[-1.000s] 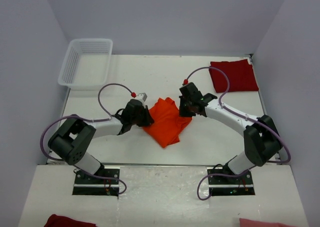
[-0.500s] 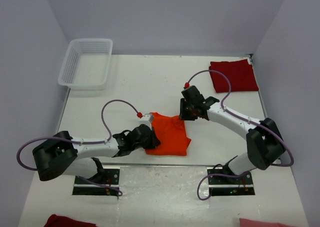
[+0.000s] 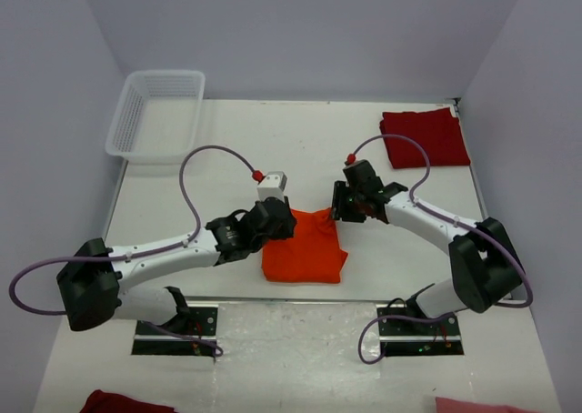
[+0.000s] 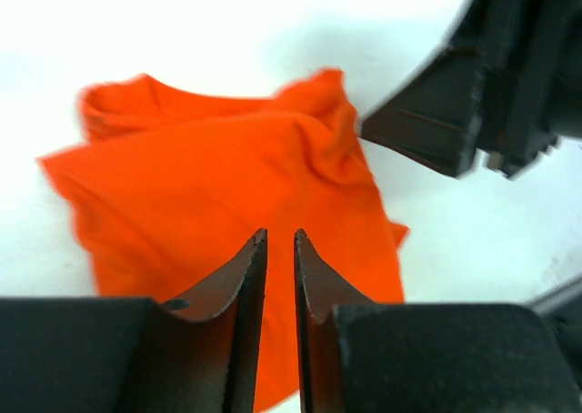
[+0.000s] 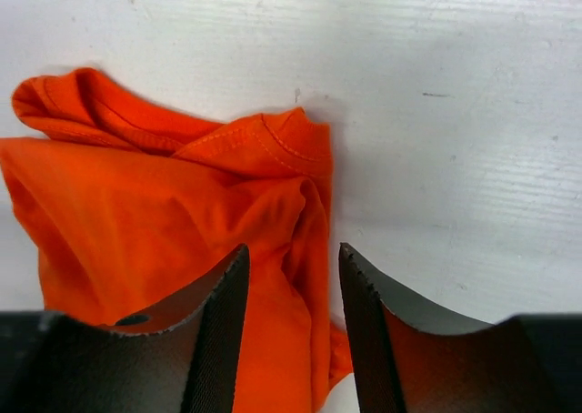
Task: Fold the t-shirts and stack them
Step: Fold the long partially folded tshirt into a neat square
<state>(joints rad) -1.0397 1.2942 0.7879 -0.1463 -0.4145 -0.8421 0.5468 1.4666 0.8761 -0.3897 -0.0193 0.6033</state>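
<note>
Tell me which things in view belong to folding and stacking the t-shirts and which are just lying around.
Part of the job:
bright orange cloth t-shirt, roughly folded, centre front
dark red cloth t-shirt, folded, far right corner

Just lying about:
white plastic lattice basket, far left corner
dark red fabric and pink fabric at the near edge, cut off; purpose unclear

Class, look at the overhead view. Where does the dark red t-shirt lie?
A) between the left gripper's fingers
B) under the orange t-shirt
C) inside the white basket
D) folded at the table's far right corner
D: the dark red t-shirt lies folded flat at the table's far right corner, well apart from the orange t-shirt near the front edge.
</note>
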